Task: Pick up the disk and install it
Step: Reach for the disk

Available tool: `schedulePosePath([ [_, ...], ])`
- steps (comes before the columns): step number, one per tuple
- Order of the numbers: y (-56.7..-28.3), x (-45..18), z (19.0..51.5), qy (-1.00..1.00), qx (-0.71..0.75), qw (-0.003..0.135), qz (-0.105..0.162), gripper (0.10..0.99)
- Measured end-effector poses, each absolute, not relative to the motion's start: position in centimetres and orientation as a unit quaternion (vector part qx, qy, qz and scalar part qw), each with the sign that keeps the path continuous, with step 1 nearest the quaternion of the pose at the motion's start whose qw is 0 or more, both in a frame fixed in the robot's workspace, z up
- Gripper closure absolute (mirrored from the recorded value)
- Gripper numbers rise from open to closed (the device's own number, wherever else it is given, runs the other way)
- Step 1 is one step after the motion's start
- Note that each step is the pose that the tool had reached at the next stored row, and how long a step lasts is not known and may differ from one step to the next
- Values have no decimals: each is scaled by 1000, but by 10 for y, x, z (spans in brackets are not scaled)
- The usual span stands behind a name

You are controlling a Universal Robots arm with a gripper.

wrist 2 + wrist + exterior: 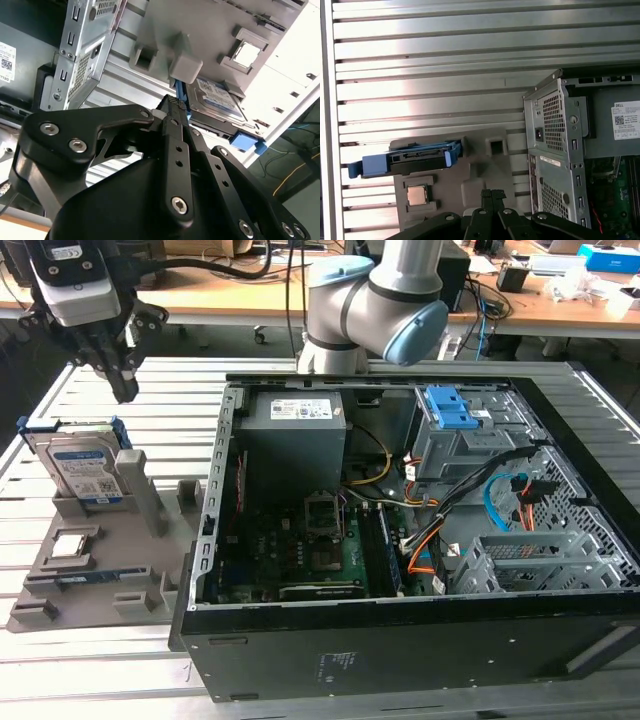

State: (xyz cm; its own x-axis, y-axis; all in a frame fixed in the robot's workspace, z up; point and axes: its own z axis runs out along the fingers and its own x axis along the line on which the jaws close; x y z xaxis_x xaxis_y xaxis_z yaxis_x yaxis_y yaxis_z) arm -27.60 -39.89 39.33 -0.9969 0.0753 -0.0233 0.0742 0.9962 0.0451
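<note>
One end effector (124,390) hangs at about eleven o'clock in the exterior view. Its dark fingers are pressed together with nothing between them, and in the first wrist view the two tips meet along a thin seam.

The disk (82,465) is just off the fingertips at roughly seven o'clock, apart from them and not touched. It stands on edge in a slot of a grey plastic fixture (150,495), leaning back a little. Its white-and-blue label faces the exterior camera and blue rails run along its edges. In the first wrist view the disk (415,159) shows edge-on, with a blue rail end sticking out past the fixture. In the second wrist view its label (215,97) peeks out past the black finger links.

A small square silver chip (70,545) lies flat in a recess of the same fixture, at six o'clock from the disk and near it.

The fixture rests on a ribbed metal table (100,670), just beside an open black computer case (400,640) and at nine o'clock from it. Inside the case a grey metal cage (440,455) with a big blue latch sits toward one o'clock, with orange and blue cables near it and a green board toward seven o'clock.

The arm's (375,300) grey and pale-blue joints rise behind the case at twelve o'clock.
</note>
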Motion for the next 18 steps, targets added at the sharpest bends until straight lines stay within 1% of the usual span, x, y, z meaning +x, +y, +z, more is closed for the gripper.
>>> schedulePosePath([
  [18, -399, -311, 393, 999, 37, 12, 22, 980],
])
